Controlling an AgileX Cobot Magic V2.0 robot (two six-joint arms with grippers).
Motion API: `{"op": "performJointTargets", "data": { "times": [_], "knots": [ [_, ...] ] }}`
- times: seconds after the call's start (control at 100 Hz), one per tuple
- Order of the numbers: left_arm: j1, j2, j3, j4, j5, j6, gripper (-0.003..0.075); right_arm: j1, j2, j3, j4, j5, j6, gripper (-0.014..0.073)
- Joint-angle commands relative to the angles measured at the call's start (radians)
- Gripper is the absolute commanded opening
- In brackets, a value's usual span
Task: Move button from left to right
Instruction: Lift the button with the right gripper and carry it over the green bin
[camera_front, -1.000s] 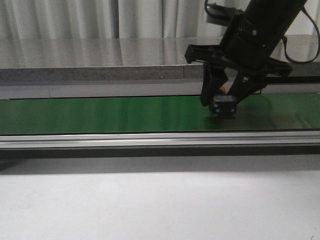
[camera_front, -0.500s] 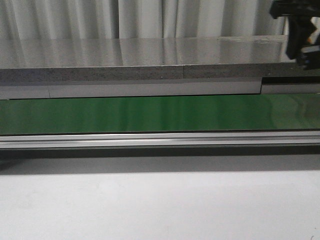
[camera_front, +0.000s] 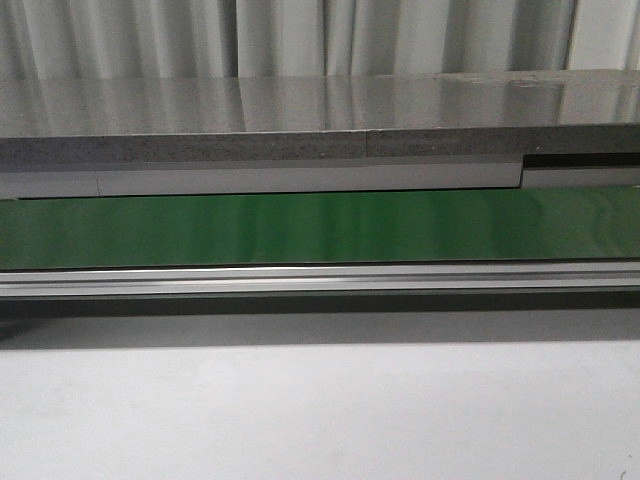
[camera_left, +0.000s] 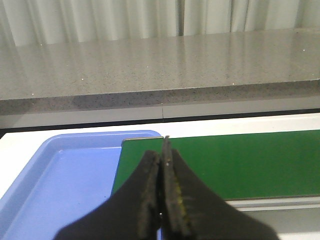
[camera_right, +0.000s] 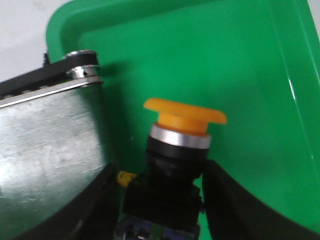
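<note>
The button (camera_right: 177, 150) shows only in the right wrist view: a yellow-orange mushroom cap, a silver ring and a black boxy body. My right gripper (camera_right: 160, 171) is shut on its body, one black finger on each side, and holds it above the floor of a green tray (camera_right: 240, 60). My left gripper (camera_left: 162, 152) is shut and empty, its tips over the edge where a blue tray (camera_left: 65, 185) meets the green belt (camera_left: 250, 160). Neither gripper nor the button shows in the front view.
The green conveyor belt (camera_front: 300, 228) runs across the front view, with a metal rail (camera_front: 300, 278) in front and a grey stone counter (camera_front: 250, 120) behind. The conveyor's end roller (camera_right: 82, 65) and metal side (camera_right: 50, 145) sit close beside the held button.
My right arm lifted the button off the belt and carried it up and to the right, out of the front view. The belt now shows bare.
</note>
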Motion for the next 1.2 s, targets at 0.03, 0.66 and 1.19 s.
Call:
{"op": "performJointTargets", "data": {
  "times": [0.03,0.66,1.19],
  "knots": [
    [-0.006,0.012,-0.027,-0.015,-0.079,-0.001,-0.0019,-0.036,0.001,-0.034,-0.012,-0.044,-0.029,0.0216],
    [-0.006,0.012,-0.027,-0.015,-0.079,-0.001,-0.0019,-0.052,0.164,-0.034,-0.005,-0.084,-0.037,0.0216],
    [-0.006,0.012,-0.027,-0.015,-0.079,-0.001,-0.0019,-0.052,0.17,-0.034,0.02,-0.085,-0.037,0.0435]
  ]
}}
